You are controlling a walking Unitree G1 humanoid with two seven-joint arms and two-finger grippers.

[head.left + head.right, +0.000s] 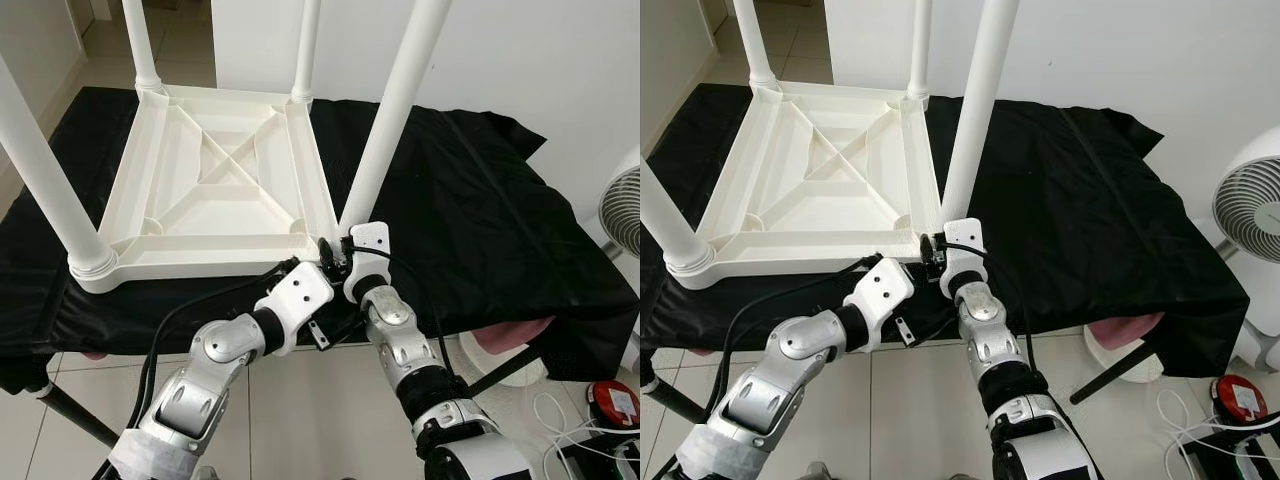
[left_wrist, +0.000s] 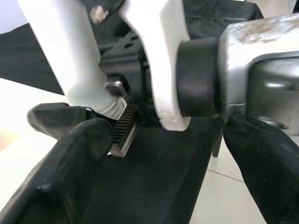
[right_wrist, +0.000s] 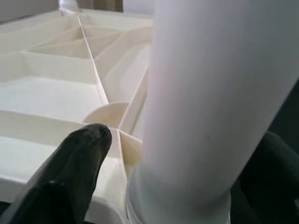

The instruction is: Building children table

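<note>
The white children's table (image 1: 215, 180) lies upside down on a black cloth (image 1: 480, 210). The right gripper (image 3: 154, 186) straddles its near-right leg (image 1: 395, 105) at the base. The left gripper (image 2: 154, 154), fingers spread, sits just beside that corner.

Upturned white table (image 1: 215, 185) on black cloth (image 1: 480, 220) — both arms at near-right leg (image 1: 395, 110).

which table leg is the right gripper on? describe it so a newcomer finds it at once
On the black-draped bench lies an upturned white plastic table top, ribbed underside up, with four white round legs rising from its corners. The one meant is the near-right corner leg, leaning right; unlike the others, the right gripper straddles its base.
</note>
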